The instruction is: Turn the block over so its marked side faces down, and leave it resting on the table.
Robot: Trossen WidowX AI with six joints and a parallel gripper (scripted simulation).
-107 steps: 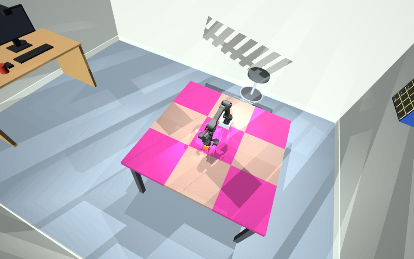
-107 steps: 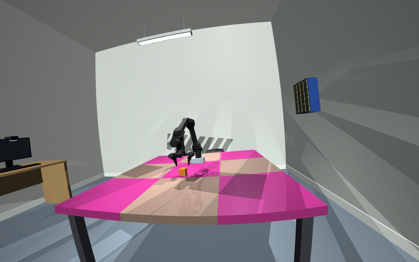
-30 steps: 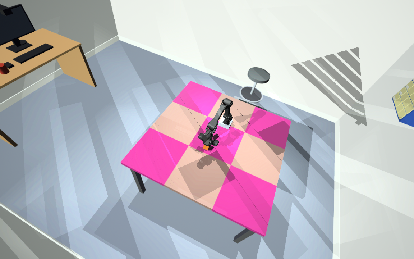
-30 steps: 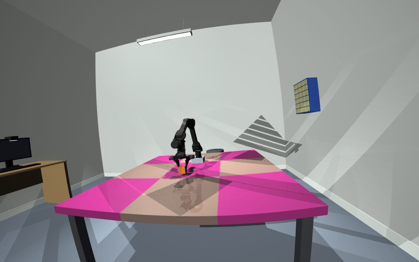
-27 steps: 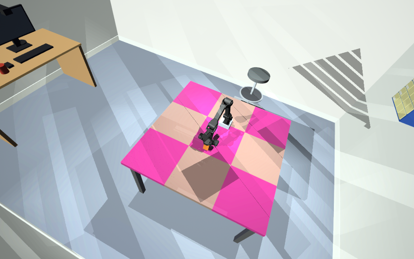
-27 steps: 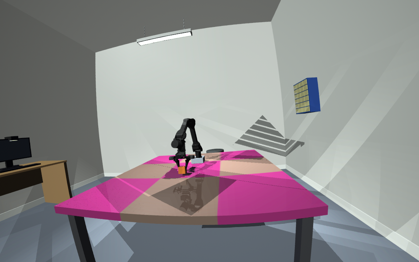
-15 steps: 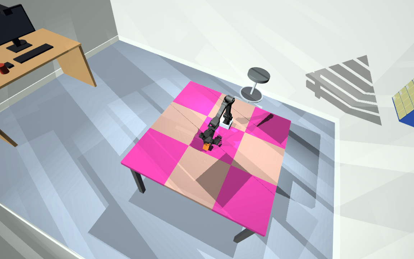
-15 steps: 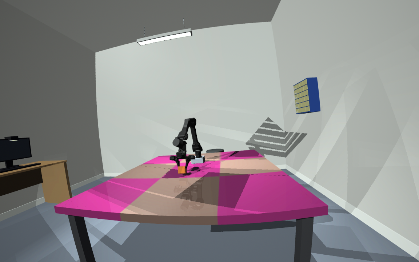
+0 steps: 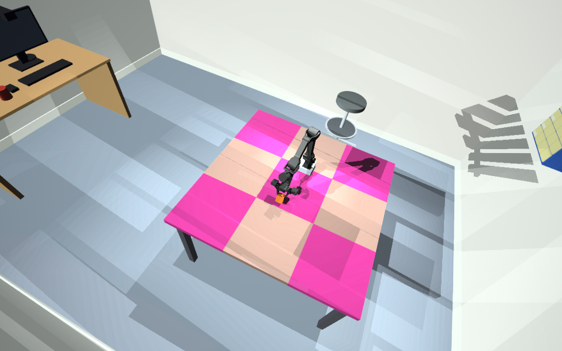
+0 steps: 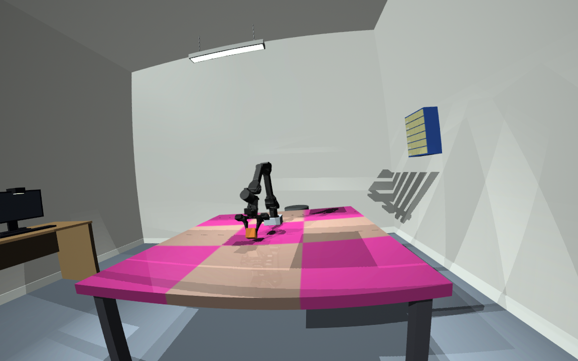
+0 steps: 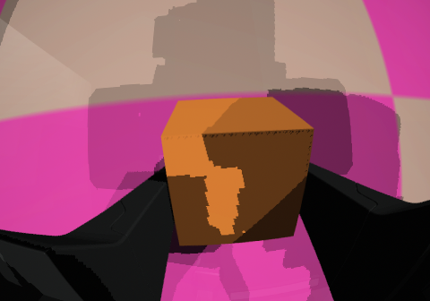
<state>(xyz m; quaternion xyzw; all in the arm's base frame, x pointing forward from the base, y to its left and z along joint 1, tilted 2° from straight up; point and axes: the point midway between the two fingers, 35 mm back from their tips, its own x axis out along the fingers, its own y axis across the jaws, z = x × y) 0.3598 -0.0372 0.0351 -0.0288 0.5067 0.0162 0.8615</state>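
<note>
The arm (image 10: 262,184) bends down, its claw (image 10: 251,226) clamped on the block (image 10: 250,232).

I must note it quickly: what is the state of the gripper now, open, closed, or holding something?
Gripper: closed on the orange block, held just above the table.

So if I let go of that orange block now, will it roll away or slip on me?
The orange block looks like a flat-faced cube, so it should settle on a face rather than roll. The gripper clamps two opposite flat sides, which suggests a stable hold. It seems to hang just above the table, tilted a little, so it may tip as it lands.
</note>
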